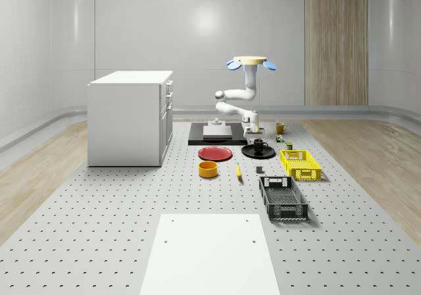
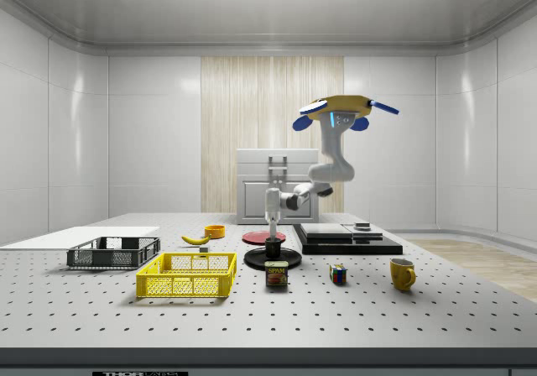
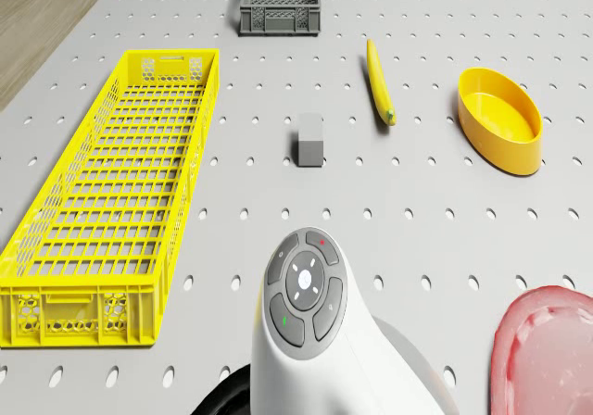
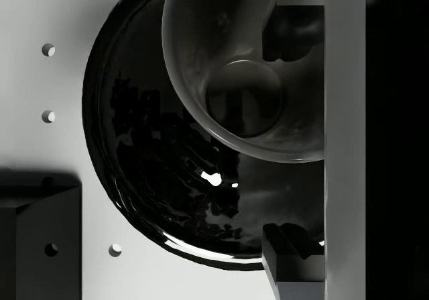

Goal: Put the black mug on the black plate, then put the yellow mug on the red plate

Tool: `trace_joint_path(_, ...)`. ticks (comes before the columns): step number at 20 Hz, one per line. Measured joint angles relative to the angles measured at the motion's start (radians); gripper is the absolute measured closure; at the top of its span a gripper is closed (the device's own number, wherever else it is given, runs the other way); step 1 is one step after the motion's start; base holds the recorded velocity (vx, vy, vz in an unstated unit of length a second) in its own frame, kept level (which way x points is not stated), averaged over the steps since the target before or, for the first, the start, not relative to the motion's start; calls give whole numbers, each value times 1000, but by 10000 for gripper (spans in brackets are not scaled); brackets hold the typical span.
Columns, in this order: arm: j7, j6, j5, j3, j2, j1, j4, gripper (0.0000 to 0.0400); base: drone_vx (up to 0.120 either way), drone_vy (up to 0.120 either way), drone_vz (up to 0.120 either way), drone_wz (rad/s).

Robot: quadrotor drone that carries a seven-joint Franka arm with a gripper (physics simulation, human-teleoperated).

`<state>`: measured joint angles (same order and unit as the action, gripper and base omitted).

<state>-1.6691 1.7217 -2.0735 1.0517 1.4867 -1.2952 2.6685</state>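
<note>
Black mug [image 4: 244, 65] on black plate [image 4: 147, 159] (wrist view), hand [image 2: 273, 235] grip unclear, drone [image 2: 342, 110] hovering above.

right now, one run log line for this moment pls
drone: hovering over table | gripper: down at black mug | black mug: on black plate | yellow mug: on table, not on red plate

Two mugs — a black mug [image 1: 258, 143] and a yellow mug [image 1: 280, 128]. Two plates — a black plate [image 1: 249, 153] and a red plate [image 1: 215, 153]. Two crates: a yellow crate [image 1: 300, 164], a dark crate [image 1: 283, 197].

pale panelled walls with a wood strip [image 1: 335, 41] — white cabinet [image 1: 128, 117] on the perforated table top.
</note>
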Motion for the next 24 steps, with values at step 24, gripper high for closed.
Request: trace_joint_path(24,10,-35,12,23,-19,21,17,0,-78,102,80,0)
